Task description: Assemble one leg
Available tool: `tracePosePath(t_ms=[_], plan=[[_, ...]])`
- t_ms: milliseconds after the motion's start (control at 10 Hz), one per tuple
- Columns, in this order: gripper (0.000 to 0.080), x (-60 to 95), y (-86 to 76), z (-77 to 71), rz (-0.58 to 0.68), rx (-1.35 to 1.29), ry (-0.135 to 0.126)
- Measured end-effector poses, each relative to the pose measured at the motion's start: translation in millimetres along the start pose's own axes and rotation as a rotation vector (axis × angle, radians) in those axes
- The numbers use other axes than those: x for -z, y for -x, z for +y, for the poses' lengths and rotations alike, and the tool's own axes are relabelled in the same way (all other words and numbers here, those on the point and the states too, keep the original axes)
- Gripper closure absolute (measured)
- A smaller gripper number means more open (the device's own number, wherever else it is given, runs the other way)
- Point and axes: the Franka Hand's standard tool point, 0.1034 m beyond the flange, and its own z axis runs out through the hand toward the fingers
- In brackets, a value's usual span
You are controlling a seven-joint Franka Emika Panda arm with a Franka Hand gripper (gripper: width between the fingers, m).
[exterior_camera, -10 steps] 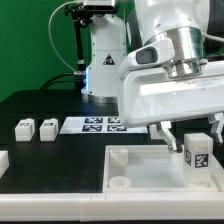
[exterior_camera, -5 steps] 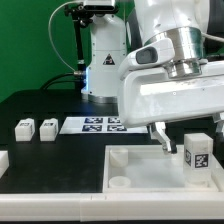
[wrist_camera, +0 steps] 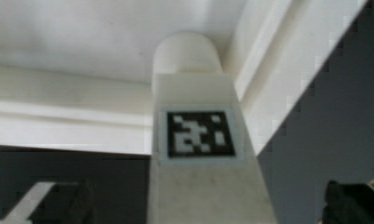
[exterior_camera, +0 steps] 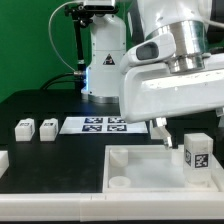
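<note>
1. The leg (exterior_camera: 197,152) stands upright on the white tray (exterior_camera: 140,165), toward the exterior view's right, with its tag facing the camera. The tray wall hides its foot, so I cannot tell if it is fully seated in a socket.
2. The fingers (exterior_camera: 160,131) are spread wide and hold nothing. In the wrist view the leg (wrist_camera: 202,120) runs up the middle, with a clear gap to the tip on each side.
3. In the exterior view, the visible fingertip hangs just beside the top of the leg, on the exterior view's left and apart from it.
4. First worry: that gap is slim. Any sideways drift of the arm at this height would likely clip the top of the leg and tilt it or knock it out of place.
5. Second worry: if the leg is only loosely in, an off-centre squeeze from the fingers could push it over before both pads meet it.
6. Third worry: a rise that isn't straight could drag a pad along the tagged face.
7. On the dark counter (exterior_camera: 60,150), a loose leg (exterior_camera: 24,128) and its twin (exterior_camera: 46,128) sit on the exterior view's left by the marker board (exterior_camera: 105,125). They are well apart from all this and look safe.
</note>
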Motion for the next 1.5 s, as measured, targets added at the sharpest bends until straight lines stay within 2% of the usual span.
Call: tracePosePath(t_ms=[200,700,800,1000,1100,1200,1300,1400,1500], plan=[[0.015,-1.8,-1.7,2.5,-0.057,-0.024,-0.006],[0.015,-10.5,9.5,-0.1,-0.465,-0.048,-0.086],[0.015,-12.3,1.7,1.8,-0.457,-0.049,-0.088],[0.015,-15.4,-0.6,4.5,-0.43,-0.074,-0.078],[0.026,-15.4,-0.7,4.3,-0.431,-0.091,-0.075],[0.0427,-15.5,-0.7,3.9,-0.432,-0.139,-0.065],[0.0427,-15.7,-0.6,3.2,-0.436,-0.254,-0.042],[0.0507,-15.7,-0.6,3.1,-0.438,-0.32,-0.029],[0.0507,-15.7,-0.7,3.3,-0.441,-0.442,-0.002]])
